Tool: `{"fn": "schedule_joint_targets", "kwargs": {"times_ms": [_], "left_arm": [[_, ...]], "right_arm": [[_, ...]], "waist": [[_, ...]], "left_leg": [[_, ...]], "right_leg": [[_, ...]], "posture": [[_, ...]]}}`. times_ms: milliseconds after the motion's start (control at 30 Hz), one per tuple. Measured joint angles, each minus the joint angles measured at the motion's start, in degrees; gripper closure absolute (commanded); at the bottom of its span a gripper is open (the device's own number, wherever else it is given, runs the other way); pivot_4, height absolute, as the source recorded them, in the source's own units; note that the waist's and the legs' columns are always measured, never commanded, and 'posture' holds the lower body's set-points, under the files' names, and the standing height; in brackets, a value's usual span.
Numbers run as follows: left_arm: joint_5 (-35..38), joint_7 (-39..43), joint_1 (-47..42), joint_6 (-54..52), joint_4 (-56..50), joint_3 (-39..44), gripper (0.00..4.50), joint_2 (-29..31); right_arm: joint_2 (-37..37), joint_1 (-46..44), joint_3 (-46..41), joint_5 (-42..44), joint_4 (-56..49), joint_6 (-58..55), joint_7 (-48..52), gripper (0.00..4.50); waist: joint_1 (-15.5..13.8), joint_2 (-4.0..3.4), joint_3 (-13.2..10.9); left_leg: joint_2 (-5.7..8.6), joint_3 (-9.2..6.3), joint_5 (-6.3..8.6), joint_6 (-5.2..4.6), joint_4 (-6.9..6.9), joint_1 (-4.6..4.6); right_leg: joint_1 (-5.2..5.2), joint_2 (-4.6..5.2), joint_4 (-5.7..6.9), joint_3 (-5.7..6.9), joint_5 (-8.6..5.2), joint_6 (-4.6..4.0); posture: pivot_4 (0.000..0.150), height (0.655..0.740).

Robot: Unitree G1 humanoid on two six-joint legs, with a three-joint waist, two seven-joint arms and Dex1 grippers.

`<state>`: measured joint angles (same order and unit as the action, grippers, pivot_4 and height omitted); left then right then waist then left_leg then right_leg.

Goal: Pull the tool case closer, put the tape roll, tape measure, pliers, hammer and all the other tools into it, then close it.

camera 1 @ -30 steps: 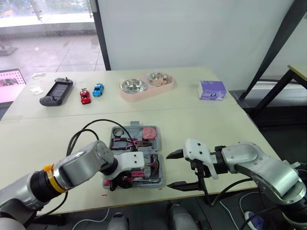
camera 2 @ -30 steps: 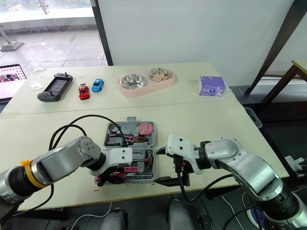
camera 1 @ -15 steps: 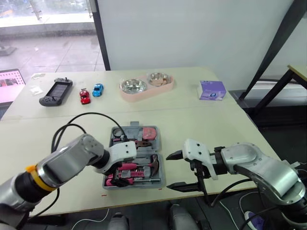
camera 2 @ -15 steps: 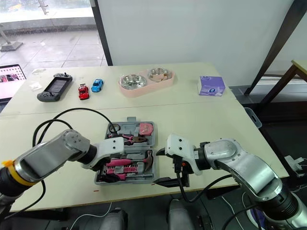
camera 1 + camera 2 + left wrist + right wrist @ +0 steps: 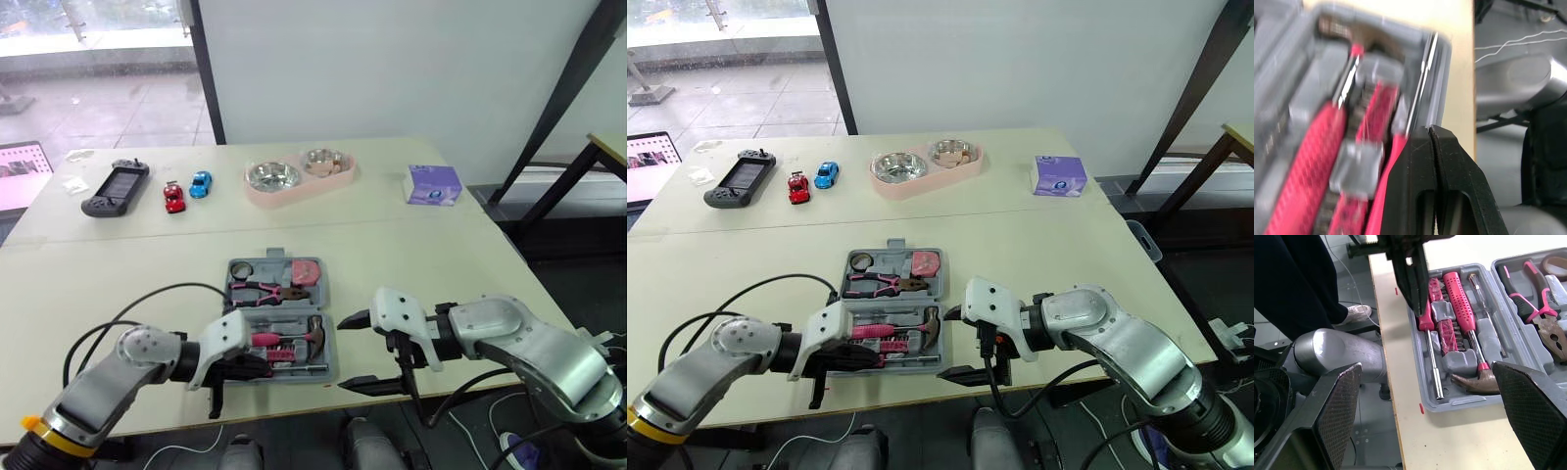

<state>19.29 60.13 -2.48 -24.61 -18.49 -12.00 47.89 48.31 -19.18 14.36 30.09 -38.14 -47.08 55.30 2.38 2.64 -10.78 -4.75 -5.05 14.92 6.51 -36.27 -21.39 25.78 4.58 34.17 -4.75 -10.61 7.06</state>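
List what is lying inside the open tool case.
In the tool case's far half: tape roll, pliers, tape measure. Near half: hammer, a pink-handled driver, pink bits. The left gripper covers the near half's left end; anything beneath it is hidden.

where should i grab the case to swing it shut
Probably the handle, which juts from the far rim of the case, opposite the hinge line across its middle. Come from the far side and above, with one of the fingers over the tab and one under, then fold that half toward the near one. The open right gripper sits beside the case's right edge.
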Motion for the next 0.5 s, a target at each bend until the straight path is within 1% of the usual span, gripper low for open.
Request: {"fn": "schedule_joint_targets", "kwargs": {"times_ms": [200, 333, 500], "left_arm": [[1.47, 0.4, 0.33, 4.17, 2.89, 2.91, 4.42, -3.66], [0.76, 1.34, 2.11, 7.24, 4.75, 3.12, 4.42, -3.65], [-2.5, 1.75, 2.47, 10.57, 8.2, 2.25, 4.42, -3.73]], "right_arm": [[0.01, 0.22, 0.0, 0.07, 0.0, -0.03, -0.07, 0.0], [0.03, 0.32, 0.0, 0.25, 0.0, -0.1, -0.25, 0.0], [0.04, 0.32, 0.0, 0.57, -0.01, -0.27, -0.46, 0.0]], "waist": [[0.11, 0.0, 0.0], [0.17, -0.02, 0.0], [0.05, -0.02, 0.0]], "left_leg": [[-0.01, 0.03, 0.0, 0.0, -0.03, 0.01], [-0.01, 0.02, 0.0, 0.0, 0.05, 0.03], [-0.01, 0.03, 0.0, 0.0, 0.02, 0.0]], "right_leg": [[-0.03, 0.0, -0.03, -0.01, 0.0, 0.0], [-0.02, 0.0, -0.01, 0.0, 0.0, 0.0], [-0.02, 0.01, -0.06, 0.0, 0.0, 0.0]], "posture": [[0.15, 0.7387], [0.15, 0.7387], [0.15, 0.7387]]}}
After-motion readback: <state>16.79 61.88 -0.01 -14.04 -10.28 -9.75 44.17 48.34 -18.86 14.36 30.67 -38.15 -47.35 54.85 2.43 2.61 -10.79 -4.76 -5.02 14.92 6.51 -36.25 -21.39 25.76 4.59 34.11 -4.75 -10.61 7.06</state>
